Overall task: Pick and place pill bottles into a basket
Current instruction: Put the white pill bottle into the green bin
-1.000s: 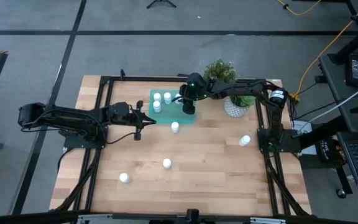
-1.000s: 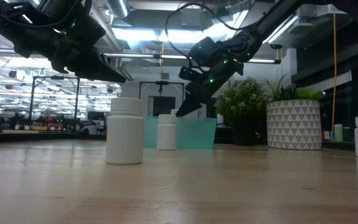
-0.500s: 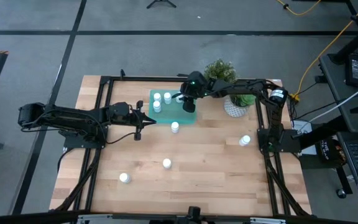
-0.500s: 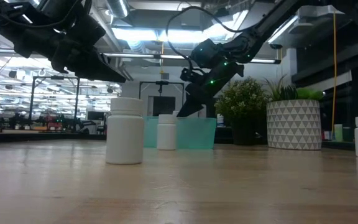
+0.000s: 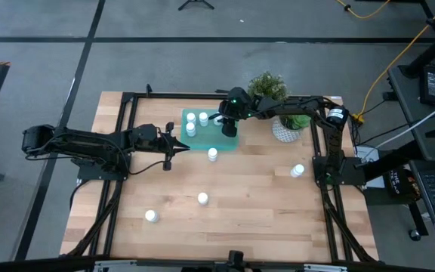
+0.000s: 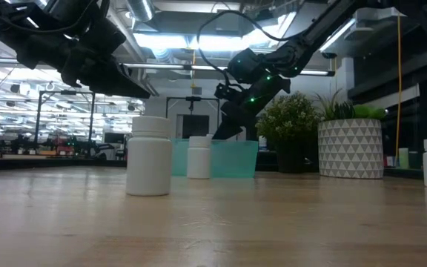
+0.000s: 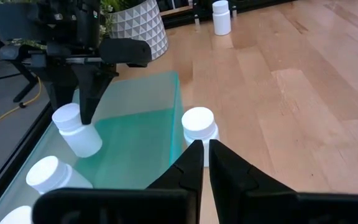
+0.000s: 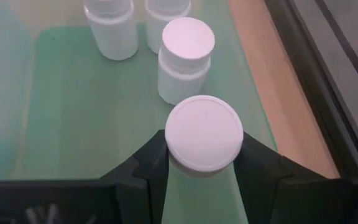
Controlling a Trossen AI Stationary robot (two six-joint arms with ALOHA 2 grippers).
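The basket (image 5: pixel 210 132) is a shallow teal tray at the table's far middle. Three pill bottles (image 8: pixel 187 56) stand upright in it. My right gripper (image 5: pixel 220 121) reaches over the basket from the right, shut on one more pill bottle (image 8: pixel 204 132). My left gripper (image 7: pixel 202 152) is shut and empty, just left of the basket's near corner, pointing at a loose bottle (image 7: pixel 199 124) standing on the wood beside the basket. Further bottles stand on the table at near middle (image 5: pixel 202 199), near left (image 5: pixel 151 216) and right (image 5: pixel 298 171). My right gripper pinches the bottle by its cap (image 8: pixel 176 140), one finger on each side of it. The fingers (image 7: pixel 87 93) slant down from the table's right side. The bottle (image 7: pixel 76 130) hangs tilted inside the basket; whether its base touches the basket's floor I cannot tell.
A white patterned pot (image 5: pixel 284 130) with a green plant stands right of the basket, under my right arm, with a second plant (image 5: pixel 266 85) behind it. A black frame runs along the table's edges. Bare wood lies between the loose bottles.
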